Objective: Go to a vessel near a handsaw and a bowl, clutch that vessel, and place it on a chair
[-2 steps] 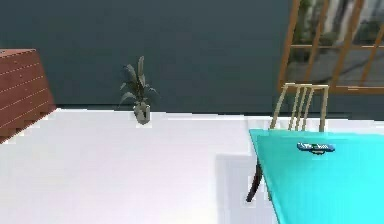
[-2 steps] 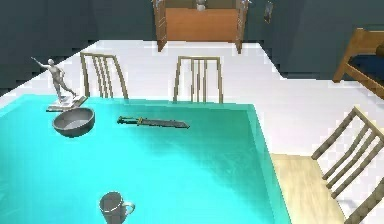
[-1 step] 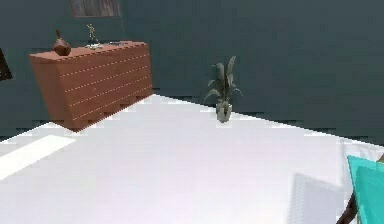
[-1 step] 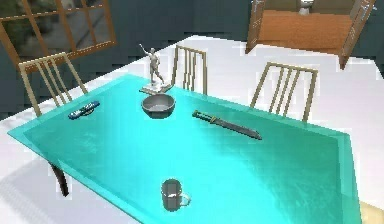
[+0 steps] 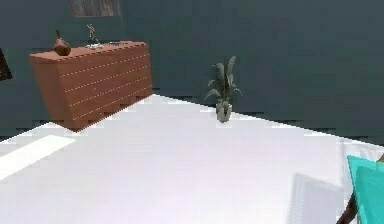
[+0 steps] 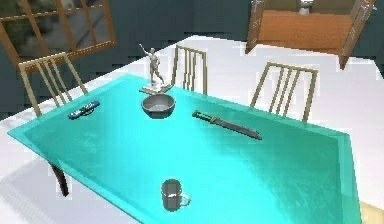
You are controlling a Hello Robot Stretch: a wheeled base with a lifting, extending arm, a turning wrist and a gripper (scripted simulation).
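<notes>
Vessel (image 6: 175,193): small greyish cup, upright, alone on the teal counter (image 6: 290,170), close to its near edge, abt mid-length. Claw state: can't tell.

Well apart from the vessel, toward the far edge, stands a grey bowl (image 6: 157,105). Just behind the bowl, by the far edge, is a grey statuette (image 6: 153,66), a figure w/ one arm raised. Right of the bowl lies the saw (image 6: 228,125): long, dark, flat on the top, slanting toward the counter's right end. It is near the bowl, not touching it. Near the counter's left end lies a small dark flat item (image 6: 84,110), too small to name.

There are 3 wooden slat-back chairs round the counter. The left chair (image 6: 48,78) is at the far left corner. The mid chair (image 6: 190,66) is at the far edge, just right of the statuette. The right chair (image 6: 285,88) is at the far edge, beyond the saw's right end.

Farther out the floor (image 6: 225,55) is white. A wood-framed window (image 6: 60,30) sits in the dark wall at upper left, and a wooden furniture piece (image 6: 300,28) is at upper right.

In the forward view the counter's teal corner is at bottom right. A brown dresser (image 5: 95,80) stands vs. the dark wall at left, w/ a round dark-red pot (image 5: 62,46) and a thin small item (image 5: 93,38) on top. A potted plant (image 5: 224,95) stands on the floor by the wall.
</notes>
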